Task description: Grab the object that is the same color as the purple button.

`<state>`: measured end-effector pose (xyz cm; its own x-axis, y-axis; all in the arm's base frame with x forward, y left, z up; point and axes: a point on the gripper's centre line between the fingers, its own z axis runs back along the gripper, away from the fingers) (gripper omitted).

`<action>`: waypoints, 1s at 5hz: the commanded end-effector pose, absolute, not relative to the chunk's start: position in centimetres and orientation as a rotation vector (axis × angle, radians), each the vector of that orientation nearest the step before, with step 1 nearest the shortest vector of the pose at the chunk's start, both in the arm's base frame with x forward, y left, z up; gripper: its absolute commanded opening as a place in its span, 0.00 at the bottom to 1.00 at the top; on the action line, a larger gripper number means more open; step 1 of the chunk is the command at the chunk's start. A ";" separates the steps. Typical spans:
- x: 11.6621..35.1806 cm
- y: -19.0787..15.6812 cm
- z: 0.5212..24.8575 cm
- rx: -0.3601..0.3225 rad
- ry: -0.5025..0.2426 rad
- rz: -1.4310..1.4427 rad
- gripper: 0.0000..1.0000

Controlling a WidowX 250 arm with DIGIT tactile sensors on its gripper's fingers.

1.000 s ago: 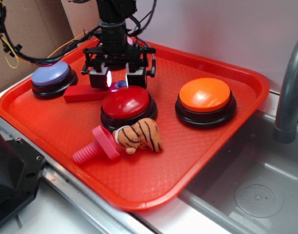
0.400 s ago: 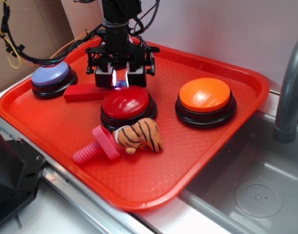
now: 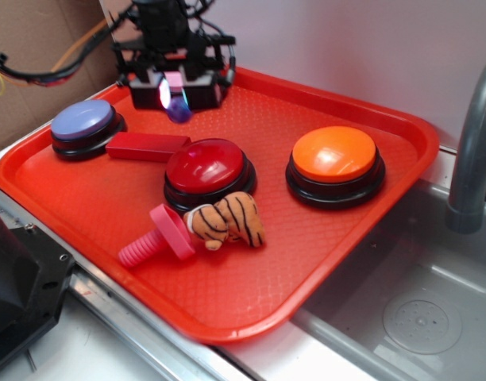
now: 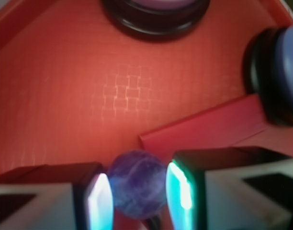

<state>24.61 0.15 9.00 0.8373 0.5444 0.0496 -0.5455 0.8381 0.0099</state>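
Between the jaws, lifted clear of the red tray (image 3: 362, 262), the small purple ball (image 3: 178, 109) sits clamped by the gripper (image 3: 173, 94). Below-left of the jaws lies the purple button (image 3: 84, 123), below them the long red block (image 3: 148, 146), and farther right the red button (image 3: 207, 165) and orange button (image 3: 335, 155).

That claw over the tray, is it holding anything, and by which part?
Yes: the gripper pinches a small purple ball by its two opposite sides.
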 end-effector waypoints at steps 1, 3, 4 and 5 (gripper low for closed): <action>25.6 1.2 15.5 -0.033 -0.109 0.228 0.00; 25.5 2.2 18.9 -0.050 -0.187 0.107 0.00; 25.4 2.8 19.0 -0.103 -0.206 0.033 0.00; 25.1 3.4 18.5 -0.089 -0.158 0.083 0.00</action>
